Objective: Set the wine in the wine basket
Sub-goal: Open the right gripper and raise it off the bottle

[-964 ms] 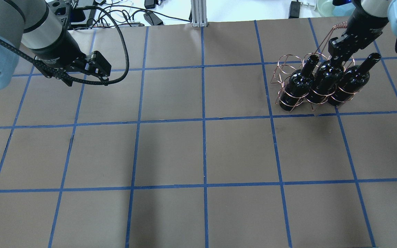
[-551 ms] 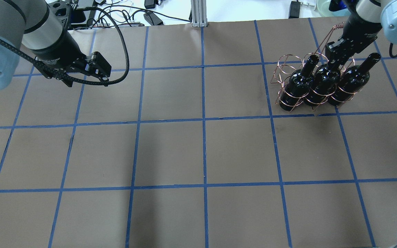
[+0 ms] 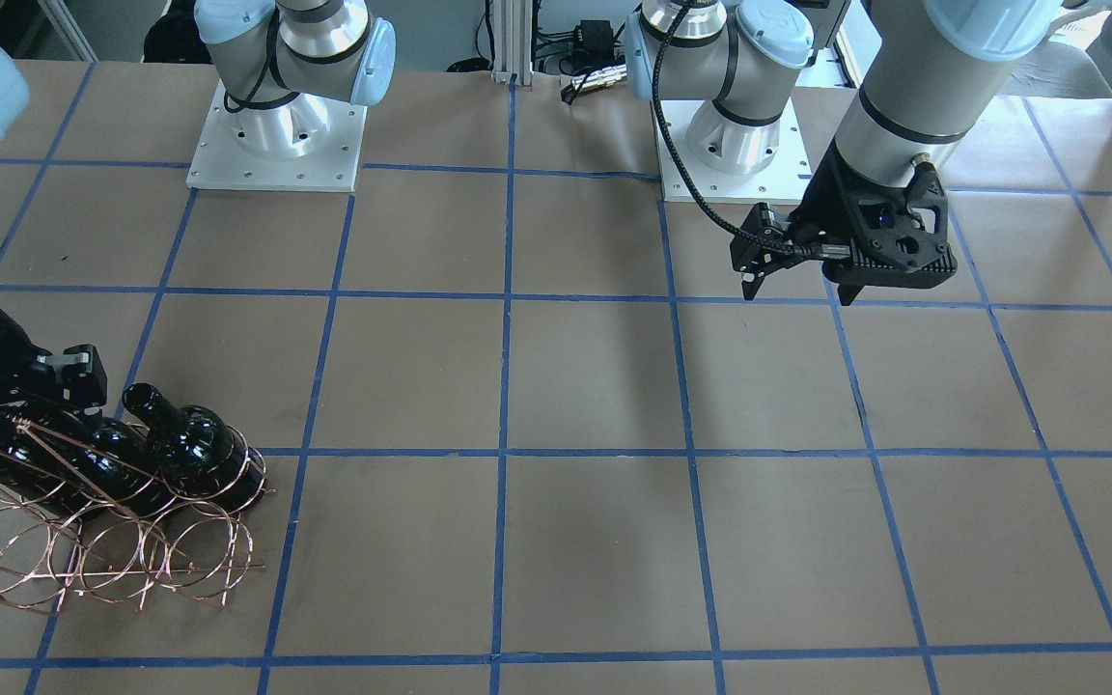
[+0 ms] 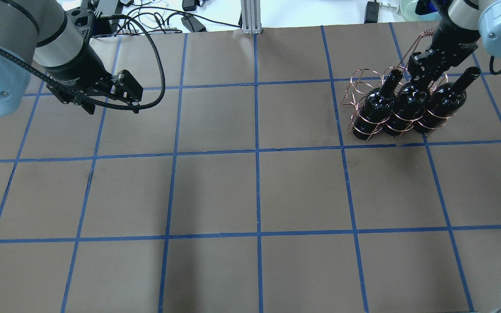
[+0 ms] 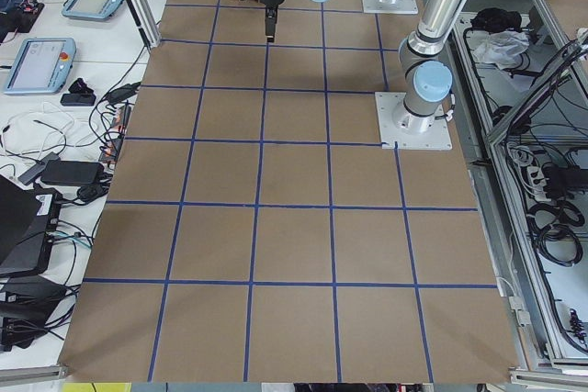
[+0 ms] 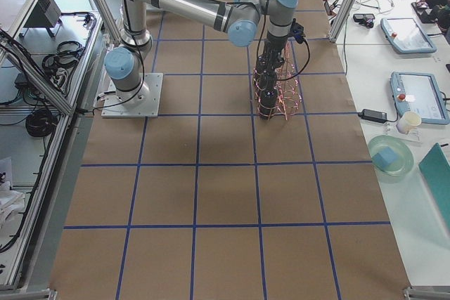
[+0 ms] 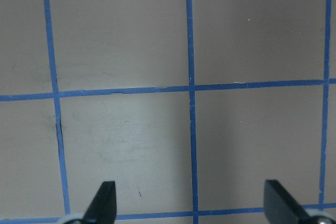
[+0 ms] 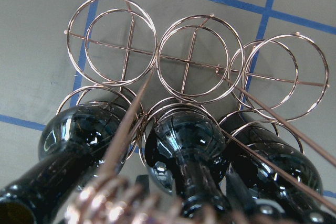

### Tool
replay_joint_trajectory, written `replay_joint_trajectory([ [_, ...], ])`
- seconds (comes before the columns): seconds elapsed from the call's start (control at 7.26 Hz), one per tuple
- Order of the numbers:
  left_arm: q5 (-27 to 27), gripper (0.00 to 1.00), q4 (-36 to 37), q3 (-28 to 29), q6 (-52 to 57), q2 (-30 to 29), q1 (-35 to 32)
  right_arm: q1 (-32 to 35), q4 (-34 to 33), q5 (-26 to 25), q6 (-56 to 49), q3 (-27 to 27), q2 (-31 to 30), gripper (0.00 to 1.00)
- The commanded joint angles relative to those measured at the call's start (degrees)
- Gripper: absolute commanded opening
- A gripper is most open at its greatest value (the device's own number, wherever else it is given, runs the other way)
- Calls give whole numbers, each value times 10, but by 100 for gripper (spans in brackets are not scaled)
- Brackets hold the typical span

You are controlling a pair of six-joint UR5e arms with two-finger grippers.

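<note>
While left fingers [image 7: 105,204] gape wide over table [image 7: 126,51], right fingers [image 4: 416,71] sit at neck of middle wine [image 4: 407,108]; grasp cannot tell.

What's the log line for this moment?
left gripper open, empty, above table | right gripper at neck of middle wine bottle, grip unclear | wine basket robot-side row holds three bottles, far row empty

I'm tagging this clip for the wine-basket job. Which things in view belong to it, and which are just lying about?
Job: basket; middle bottle, under the right gripper; left bottle and right bottle, as the overhead view shows them.

Lying about, off the table: cables; tablets; bowl; cup.
</note>
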Motion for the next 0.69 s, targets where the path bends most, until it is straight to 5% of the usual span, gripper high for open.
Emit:
replay_joint_trajectory([
  [0.0,0,100,2,-6,0,-1,0,6,7,-3,52,-25,-25,100],
  [0.28,1,100,4,-5,0,-1,0,41,131,-3,139,-59,-83,100],
  [0.55,1,100,4,-5,0,-1,0,118,164,-11,264,-59,-122,100],
])
